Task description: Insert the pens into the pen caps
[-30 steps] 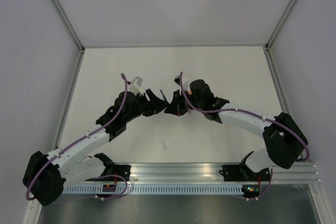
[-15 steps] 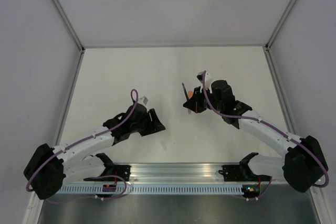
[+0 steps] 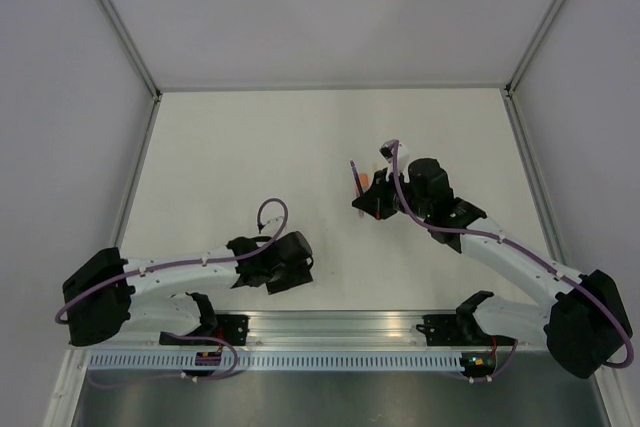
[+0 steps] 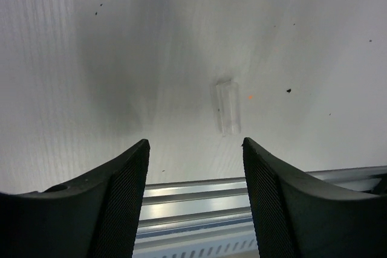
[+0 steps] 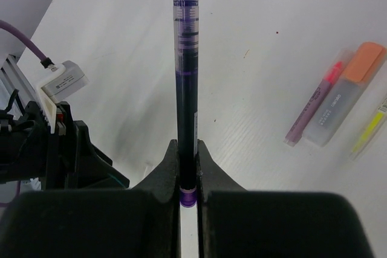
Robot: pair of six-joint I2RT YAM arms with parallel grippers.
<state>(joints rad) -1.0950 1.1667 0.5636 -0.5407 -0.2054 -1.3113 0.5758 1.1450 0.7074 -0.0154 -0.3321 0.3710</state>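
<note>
My right gripper point(image 5: 187, 144) is shut on the dark purple pen point(image 5: 185, 70), which sticks straight out past the fingertips. In the top view this gripper point(image 3: 362, 204) is right of centre, and the pen point(image 3: 354, 173) points to the far side. On the table to its right lie a red-pink tipped pen point(image 5: 311, 104), an orange cap point(image 5: 369, 58) on a stubby grey marker body, and a pale yellow pen point(image 5: 370, 126). My left gripper point(image 4: 194, 143) is open and empty, low over the table near the front rail point(image 3: 290, 267). A small clear tube point(image 4: 228, 108) lies just beyond its fingertips.
The aluminium rail point(image 4: 193, 200) runs along the near edge under the left gripper. The left arm's wrist and white connector point(image 5: 63, 83) show at the left of the right wrist view. Grey walls point(image 3: 110, 57) enclose the table.
The two grippers were together at the centre. The left arm has pulled back to the near edge with nothing in it. The right gripper has shifted right with the purple pen.
</note>
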